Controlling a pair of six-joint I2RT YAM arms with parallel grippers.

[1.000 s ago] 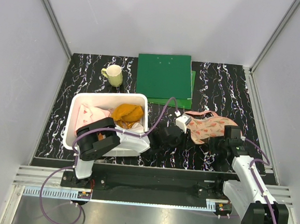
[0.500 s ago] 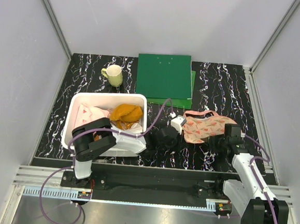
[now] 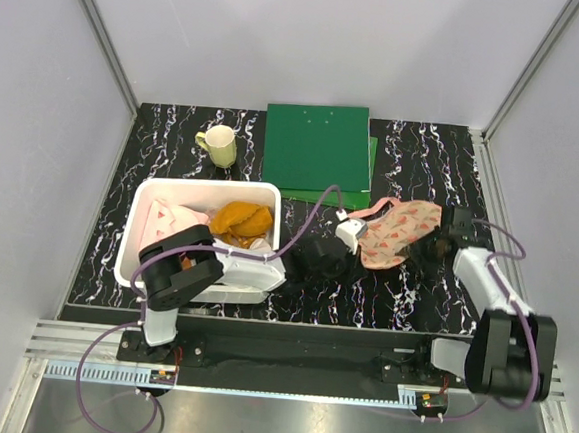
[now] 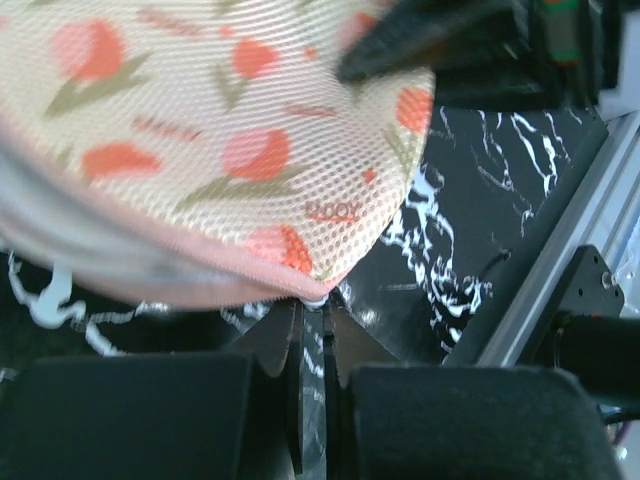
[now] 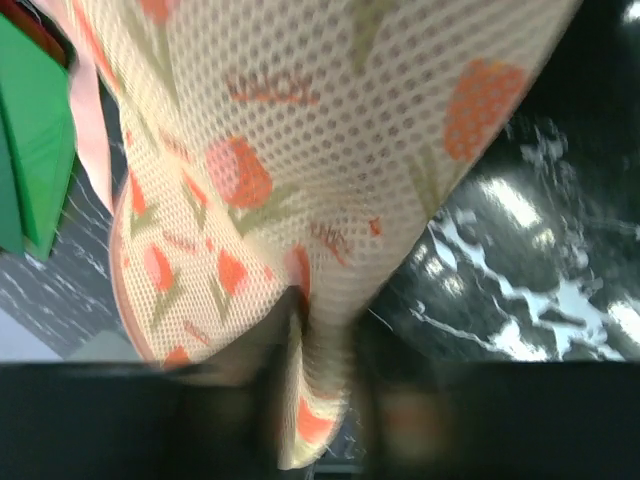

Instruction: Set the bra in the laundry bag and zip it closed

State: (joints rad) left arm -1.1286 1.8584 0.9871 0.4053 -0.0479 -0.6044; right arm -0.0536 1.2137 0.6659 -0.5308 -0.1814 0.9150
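Note:
The laundry bag [image 3: 401, 228], cream-pink mesh with red-and-green motifs, is held between both grippers right of the table's centre, partly lifted. My left gripper [image 3: 360, 246] is shut on the small metal zipper pull at the bag's pink edge [image 4: 312, 294], with the bag [image 4: 200, 120] filling the left wrist view. My right gripper [image 3: 434, 243] is opening around a fold of the bag's right side [image 5: 330, 330]. The bra does not show in any view.
A white plastic bin [image 3: 207, 185] at the left holds an orange garment [image 3: 244, 218] and a pale pink cloth [image 3: 169, 222]. Green folders [image 3: 317, 148] lie at the back, also in the right wrist view [image 5: 30, 150]. A yellow-green cup [image 3: 218, 146] stands behind the bin.
My right gripper has swung away from the near edge toward the back, carrying the bag's right side with it. The bag has bunched up shorter. My left gripper has shifted only slightly.

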